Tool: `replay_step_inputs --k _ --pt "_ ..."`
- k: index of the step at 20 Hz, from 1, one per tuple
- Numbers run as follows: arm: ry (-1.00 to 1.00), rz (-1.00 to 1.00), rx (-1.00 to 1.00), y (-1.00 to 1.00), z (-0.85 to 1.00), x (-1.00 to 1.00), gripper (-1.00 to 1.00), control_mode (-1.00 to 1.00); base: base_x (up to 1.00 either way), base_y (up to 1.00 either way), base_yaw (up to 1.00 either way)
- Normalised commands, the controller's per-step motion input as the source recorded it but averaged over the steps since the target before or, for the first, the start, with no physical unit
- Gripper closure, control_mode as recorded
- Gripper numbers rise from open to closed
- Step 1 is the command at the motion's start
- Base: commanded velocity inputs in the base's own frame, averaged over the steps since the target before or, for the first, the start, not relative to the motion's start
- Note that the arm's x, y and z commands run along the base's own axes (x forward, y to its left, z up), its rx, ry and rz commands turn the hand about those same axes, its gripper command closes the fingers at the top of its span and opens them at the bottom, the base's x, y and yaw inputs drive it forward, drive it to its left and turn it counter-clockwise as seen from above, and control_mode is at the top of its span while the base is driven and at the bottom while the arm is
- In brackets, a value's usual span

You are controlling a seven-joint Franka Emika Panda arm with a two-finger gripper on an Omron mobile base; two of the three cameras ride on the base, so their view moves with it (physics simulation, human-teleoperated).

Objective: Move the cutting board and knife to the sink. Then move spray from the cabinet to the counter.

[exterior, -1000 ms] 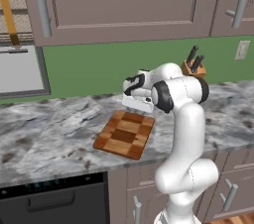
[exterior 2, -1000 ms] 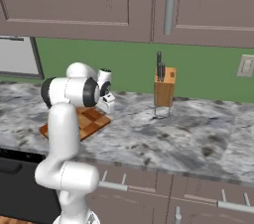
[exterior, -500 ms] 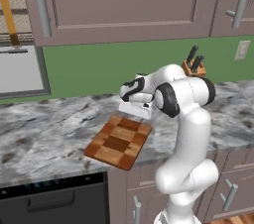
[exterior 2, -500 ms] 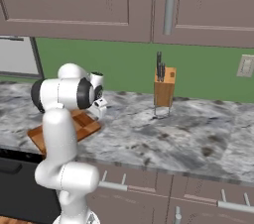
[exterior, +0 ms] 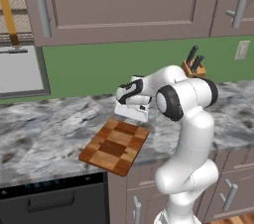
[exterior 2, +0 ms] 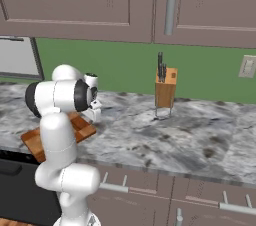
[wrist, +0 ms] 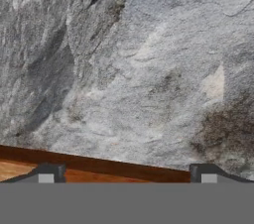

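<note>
The checkered wooden cutting board (exterior: 115, 146) lies on the marbled counter (exterior: 44, 129), its near corner hanging over the front edge. My gripper (exterior: 131, 116) points down at the board's far edge, open. In the hand view the gripper (wrist: 126, 174) has its two fingertips (wrist: 47, 173) spread wide over the board's rim (wrist: 104, 165), nothing held between them. From the right base view, the board (exterior 2: 34, 141) shows behind my arm, and the gripper (exterior 2: 95, 115) hangs over it. Dark knife handles stick out of a wooden block (exterior: 193, 65). Sink and spray are out of view.
The knife block (exterior 2: 165, 89) stands at the green back wall. Panelled wall cabinets with steel bar handles (exterior: 129, 5) hang overhead. A black appliance front (exterior: 49, 203) sits below the counter at left, drawers (exterior 2: 165, 195) below at right. A wall socket (exterior 2: 248, 66) is far right.
The cutting board has slid left and toward the counter's front edge, now overhanging it. The hand followed and stands at the board's far edge with its fingers spread a little wider.
</note>
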Motion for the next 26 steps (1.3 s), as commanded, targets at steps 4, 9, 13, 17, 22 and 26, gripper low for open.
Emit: replay_step_inputs --k 4,9,13,17,22,26 --pt "0.00 0.00 0.00 0.07 0.00 -0.38 -1.00 -1.00 0.00 0.00 0.00" --pt "0.00 0.00 0.00 0.04 0.02 -0.23 -1.00 -1.00 0.00 0.00 0.00" --pt "0.00 0.00 0.00 0.00 0.14 -0.09 -1.00 -1.00 0.00 0.00 0.00" --pt "0.00 0.00 0.00 0.00 0.35 0.00 -1.00 -1.00 0.00 0.00 0.00" --pt "0.00 0.00 0.00 0.00 0.50 0.00 -1.00 -1.00 0.00 0.00 0.00" --pt "0.00 0.00 -0.02 0.00 0.17 -0.32 -1.00 -1.00 0.00 0.00 0.00"
